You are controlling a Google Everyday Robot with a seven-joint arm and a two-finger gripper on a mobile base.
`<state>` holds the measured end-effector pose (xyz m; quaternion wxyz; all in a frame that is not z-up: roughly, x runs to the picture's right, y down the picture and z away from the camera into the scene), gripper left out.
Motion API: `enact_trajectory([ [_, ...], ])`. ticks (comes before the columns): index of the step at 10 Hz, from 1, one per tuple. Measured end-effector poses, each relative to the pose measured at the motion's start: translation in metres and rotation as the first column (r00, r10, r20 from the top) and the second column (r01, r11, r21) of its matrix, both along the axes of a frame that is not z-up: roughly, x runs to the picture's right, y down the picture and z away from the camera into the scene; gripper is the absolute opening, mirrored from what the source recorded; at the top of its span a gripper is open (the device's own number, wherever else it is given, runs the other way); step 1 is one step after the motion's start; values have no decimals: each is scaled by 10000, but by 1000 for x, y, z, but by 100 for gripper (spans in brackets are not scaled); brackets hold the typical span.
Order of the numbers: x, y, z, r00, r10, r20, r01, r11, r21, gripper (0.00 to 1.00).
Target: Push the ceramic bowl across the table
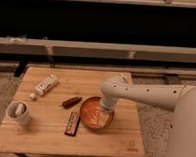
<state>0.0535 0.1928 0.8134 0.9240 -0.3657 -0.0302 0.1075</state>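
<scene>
The orange-red ceramic bowl (pixel 94 114) sits on the light-wood table (pixel 48 135), right of centre and toward the front. My white arm reaches in from the right, and the gripper (pixel 106 111) points down at the bowl's right rim, partly over its inside. A short part of the bowl's back-right rim is hidden behind the gripper.
A white cup (pixel 18 112) stands at the front left. A white tube (pixel 44 86) lies at the back left. A small brown-red item (pixel 71 102) and a dark flat bar (pixel 72 123) lie just left of the bowl. A dark logo (pixel 131 146) marks the front right corner.
</scene>
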Motion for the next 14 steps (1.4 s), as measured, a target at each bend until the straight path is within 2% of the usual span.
enact_trajectory([
  [4, 19, 20, -14, 9999, -49, -130, 47, 9999, -146, 80],
  [8, 33, 26, -26, 9998, -1, -206, 1, 10000, 9, 80],
  [9, 37, 21, -32, 9997, 90, -214, -86, 9998, 160, 80],
  [11, 43, -4, -45, 9985, 539, -64, -535, 9970, 559, 80],
  [12, 47, -25, -53, 9958, 902, 169, -912, 9927, 788, 80],
  [14, 52, -36, -58, 9937, 1085, 278, -1105, 9903, 842, 80],
])
